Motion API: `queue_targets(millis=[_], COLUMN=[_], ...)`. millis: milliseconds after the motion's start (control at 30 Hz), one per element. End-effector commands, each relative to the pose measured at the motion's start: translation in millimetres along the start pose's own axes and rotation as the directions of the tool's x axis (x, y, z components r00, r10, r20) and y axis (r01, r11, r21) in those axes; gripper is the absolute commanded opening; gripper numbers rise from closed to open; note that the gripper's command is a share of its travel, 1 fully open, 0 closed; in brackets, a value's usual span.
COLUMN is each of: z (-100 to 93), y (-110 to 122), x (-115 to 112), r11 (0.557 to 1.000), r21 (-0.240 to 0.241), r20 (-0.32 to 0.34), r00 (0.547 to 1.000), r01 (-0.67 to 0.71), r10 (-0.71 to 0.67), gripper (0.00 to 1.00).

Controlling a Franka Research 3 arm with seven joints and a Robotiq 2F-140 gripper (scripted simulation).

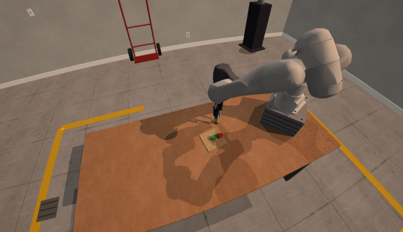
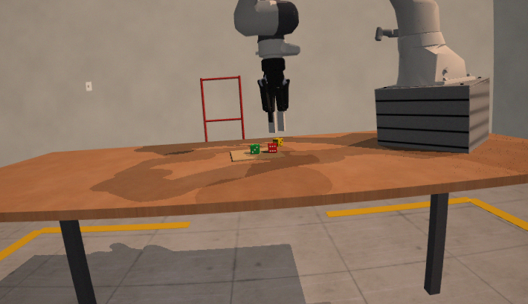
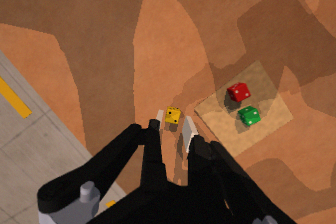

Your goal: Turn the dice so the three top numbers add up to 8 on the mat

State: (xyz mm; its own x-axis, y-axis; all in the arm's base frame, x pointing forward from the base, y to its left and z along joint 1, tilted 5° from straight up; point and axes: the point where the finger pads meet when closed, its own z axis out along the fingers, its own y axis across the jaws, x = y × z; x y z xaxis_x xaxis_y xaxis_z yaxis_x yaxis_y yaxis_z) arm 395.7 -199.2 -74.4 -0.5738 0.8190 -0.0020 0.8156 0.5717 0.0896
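Note:
A yellow die [image 1: 217, 122] [image 2: 277, 142] [image 3: 172, 115] lies on the table outside the mat; its upper face shows two pips in the wrist view. A red die [image 1: 220, 135] [image 2: 272, 148] [image 3: 238, 92] and a green die [image 1: 213, 138] [image 2: 254, 149] [image 3: 249, 115] rest near each other on the tan mat [image 1: 209, 148] [image 2: 238, 158] [image 3: 234, 147]. Their top numbers are too small to read surely. The mat looks flat. My gripper [image 1: 216, 119] [image 2: 277, 127] [image 3: 173, 120] is partly open and empty, pointing down above the yellow die, with a gap between fingertips and die.
The brown table [image 1: 118, 182] [image 2: 155, 203] [image 3: 109, 65] carries the robot's grey base block [image 1: 284, 118] [image 2: 422, 117] to the right of the mat. The table's far edge lies behind the yellow die. Arm shadows cross the table and part of the mat.

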Motion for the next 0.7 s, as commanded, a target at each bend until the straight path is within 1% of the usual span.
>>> queue_targets(millis=[0, 367, 667], z=[4.5, 11.6, 13.0], y=[-0.1, -0.1, -0.1], x=[-2.4, -2.4, -2.4], r11=[1.0, 1.0, 1.0], r21=[-0.001, -0.001, -0.001], r20=[0.007, 0.007, 0.007], r00=[1.0, 1.0, 1.0], r01=[0.011, 0.011, 0.011], r10=[-0.011, -0.011, -0.011], gripper=[0.25, 0.25, 0.25])
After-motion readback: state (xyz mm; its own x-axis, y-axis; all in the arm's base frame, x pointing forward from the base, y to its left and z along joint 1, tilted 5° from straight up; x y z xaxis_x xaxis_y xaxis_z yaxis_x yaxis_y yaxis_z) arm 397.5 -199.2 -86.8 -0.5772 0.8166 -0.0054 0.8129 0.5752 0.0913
